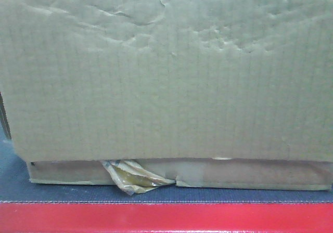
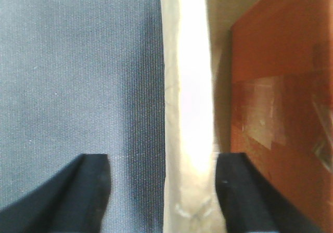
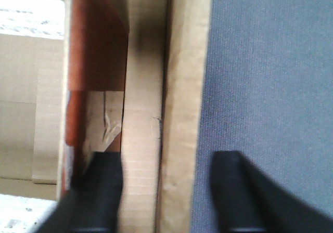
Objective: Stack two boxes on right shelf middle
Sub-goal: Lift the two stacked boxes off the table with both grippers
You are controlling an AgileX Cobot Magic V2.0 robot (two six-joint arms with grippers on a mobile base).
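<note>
The large wrinkled box [image 1: 166,77] fills the front view and rests on the flatter box [image 1: 250,174], whose brown tape [image 1: 135,177] peels loose at its front. The shelf is out of view. My left gripper [image 2: 162,160] is open astride a bright cardboard wall [image 2: 190,87], its right finger inside over a reddish-brown inner face [image 2: 281,61]. My right gripper [image 3: 167,157] is open astride another cardboard wall [image 3: 145,139], with its left finger inside. I cannot tell which box these walls belong to.
Both boxes stand on a dark grey platform [image 1: 15,186] with a red front edge [image 1: 166,217]. The same grey surface [image 2: 78,61] lies under the left gripper's outer finger, and the grey surface [image 3: 270,61] lies under the right gripper's outer finger.
</note>
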